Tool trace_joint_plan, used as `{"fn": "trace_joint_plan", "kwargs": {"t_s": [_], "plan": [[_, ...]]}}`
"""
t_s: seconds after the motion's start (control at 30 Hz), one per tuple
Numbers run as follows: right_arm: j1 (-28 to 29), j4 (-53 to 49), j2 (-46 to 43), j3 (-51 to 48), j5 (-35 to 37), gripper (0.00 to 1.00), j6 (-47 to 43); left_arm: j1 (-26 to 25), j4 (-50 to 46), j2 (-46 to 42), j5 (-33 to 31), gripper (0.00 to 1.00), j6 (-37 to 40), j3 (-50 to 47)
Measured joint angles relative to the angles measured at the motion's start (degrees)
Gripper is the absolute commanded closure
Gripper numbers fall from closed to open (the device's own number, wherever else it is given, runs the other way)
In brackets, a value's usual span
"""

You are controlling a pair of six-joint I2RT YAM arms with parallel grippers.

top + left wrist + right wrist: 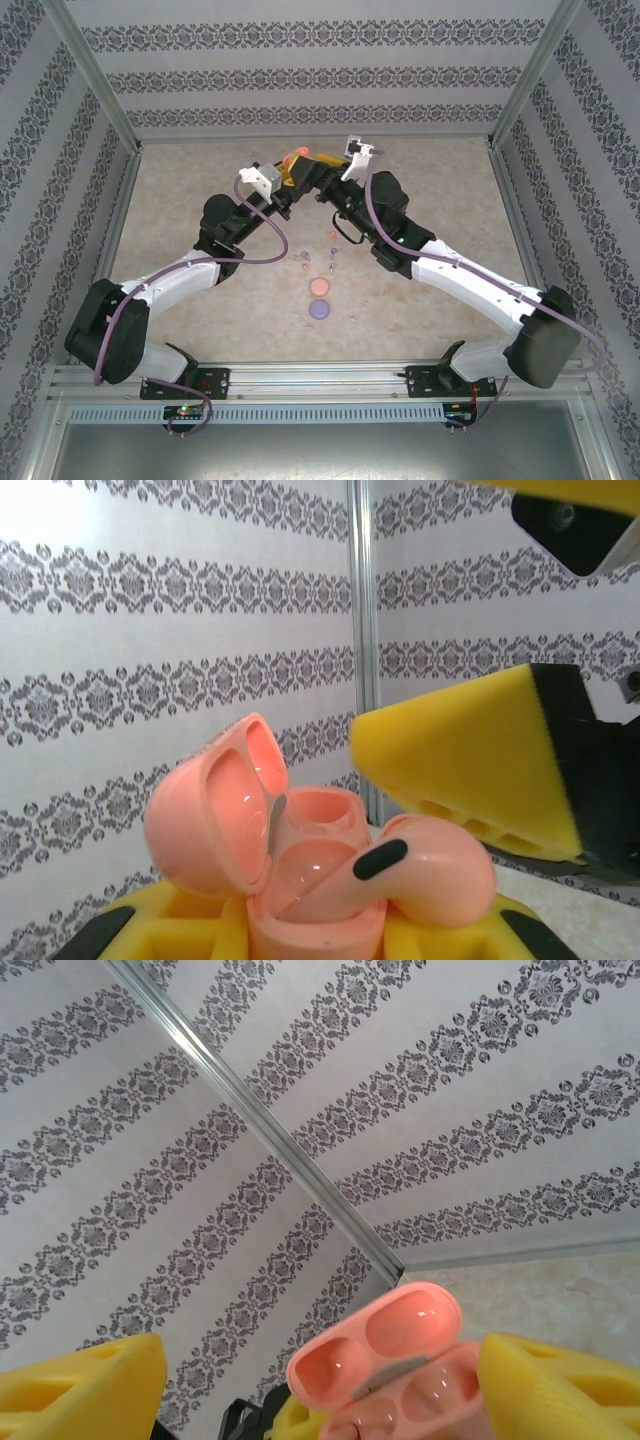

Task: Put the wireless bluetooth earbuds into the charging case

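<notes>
My left gripper (315, 935) is shut on a salmon-pink charging case (310, 900), holding it upright with its lid (215, 820) swung open. One matching earbud (440, 865) leans tilted in the case, its stem down in the near socket and its head sticking out over the right rim. The far socket (325, 815) is empty. My right gripper (320, 1400) is open, its yellow fingers (560, 1390) spread on both sides of the case (390, 1350) without touching it. Seen from above, both grippers (285, 172) (322, 168) meet high over the far middle of the table.
On the table (200, 200) below the arms lie a coral case (319, 287) and a purple case (320, 309). Several tiny loose earbuds (305, 255) are scattered just beyond them. Patterned walls and a metal corner post (360, 630) stand close behind the grippers.
</notes>
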Motion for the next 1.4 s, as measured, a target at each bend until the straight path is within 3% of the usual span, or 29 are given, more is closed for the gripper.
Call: {"fn": "trace_joint_plan", "kwargs": {"t_s": [0.13, 0.3, 0.43, 0.57, 1.4], "plan": [[0.0, -4.57, -4.02, 0.0, -0.5, 0.33, 0.72, 0.0, 1.01, -0.48, 0.2, 1.0, -0.02, 0.02], [0.0, -10.78, -6.58, 0.0, -1.95, 0.68, 2.73, 0.0, 1.09, -0.5, 0.59, 1.0, -0.17, 0.11], [0.02, -15.96, -6.8, 0.0, -3.06, 0.85, 3.56, 0.0, 1.09, -0.48, 1.01, 1.0, -0.2, 0.15], [0.35, -19.02, -6.8, 0.0, -3.93, 0.89, 4.13, -0.02, 1.09, -0.48, 1.05, 1.0, -0.2, 0.24], [1.64, -20.06, -6.56, 2.36, -5.77, 0.92, 4.28, -0.74, 1.05, 0.66, 1.44, 1.0, -0.44, 1.07]]}}
